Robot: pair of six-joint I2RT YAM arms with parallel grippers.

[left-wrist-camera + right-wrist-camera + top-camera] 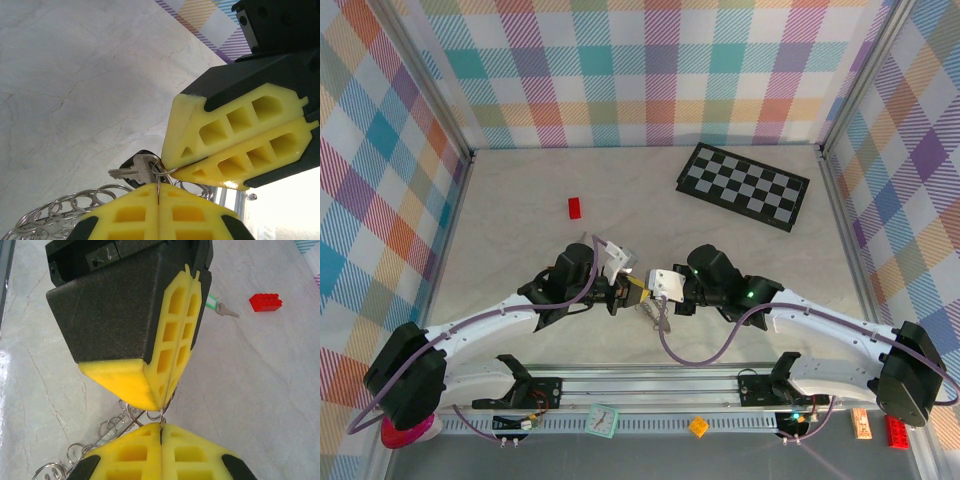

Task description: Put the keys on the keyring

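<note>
We note: left tool (628,291), right tool (644,294) tip to tip over desk (520,250) middle, toward front. Keyring (75,207) at tips, chain hanging below. First key (135,169) against keyring there. Second key (226,310) on desk just beside brick (574,208), behind left tool. Board (745,185) back right.

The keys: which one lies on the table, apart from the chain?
The green-headed key, flat on the table near the red brick. The black-headed key is instead up at the rings of the chain loop.
</note>
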